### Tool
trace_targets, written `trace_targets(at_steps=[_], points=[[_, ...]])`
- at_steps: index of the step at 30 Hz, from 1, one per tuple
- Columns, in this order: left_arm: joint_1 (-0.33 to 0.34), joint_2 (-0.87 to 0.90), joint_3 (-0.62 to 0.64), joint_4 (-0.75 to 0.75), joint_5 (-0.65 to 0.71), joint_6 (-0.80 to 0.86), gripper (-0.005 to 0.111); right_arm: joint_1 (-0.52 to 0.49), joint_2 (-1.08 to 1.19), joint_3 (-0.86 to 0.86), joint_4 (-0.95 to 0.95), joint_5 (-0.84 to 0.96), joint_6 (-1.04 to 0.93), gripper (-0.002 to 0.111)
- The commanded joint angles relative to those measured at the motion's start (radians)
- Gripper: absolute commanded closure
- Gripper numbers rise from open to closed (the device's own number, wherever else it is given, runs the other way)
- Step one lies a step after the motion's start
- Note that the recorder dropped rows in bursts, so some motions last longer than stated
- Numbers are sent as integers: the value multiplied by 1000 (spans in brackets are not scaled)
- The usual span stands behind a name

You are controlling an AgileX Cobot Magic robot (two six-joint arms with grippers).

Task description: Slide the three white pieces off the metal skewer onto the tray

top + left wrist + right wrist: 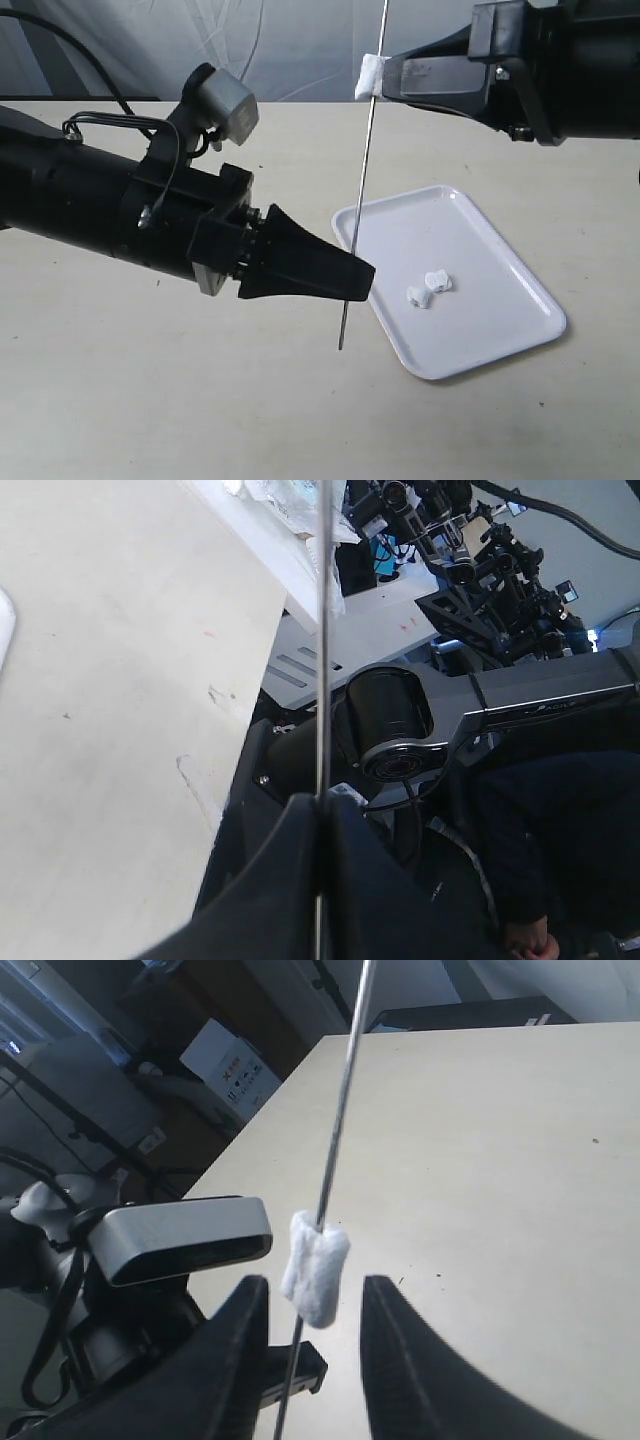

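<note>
The metal skewer (362,170) stands nearly upright above the table, with my left gripper (358,280) shut on its lower part; the rod (322,630) runs out from between the closed jaws. One white piece (368,77) is still threaded high on the skewer. My right gripper (385,78) is open at that height, its fingers either side of the piece (315,1268) without squeezing it. Two white pieces (429,288) lie on the white tray (500,340) at the right.
The left arm's wrist camera housing (225,105) sits above that arm. The skewer's lower tip (341,346) hangs well above the beige table beside the tray's near-left rim. Pale curtains and cables lie behind the table.
</note>
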Motion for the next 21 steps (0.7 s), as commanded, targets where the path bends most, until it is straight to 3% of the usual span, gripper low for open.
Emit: trace_targets(at_steps=[1,7,13,21], points=[[-30,-9,-4,-23,12,8,107,0,-2,-3,11,5,-11,77],[-30,0,-4,-29,12,13,107,0,-2,-3,13,19,-11,80],[-30,0,-4,-29,12,13,107,0,-2,-3,22,8,-11,108],[-32,0,-4,-6,12,-1,107,0,-2,-3,56,-31,-11,109]])
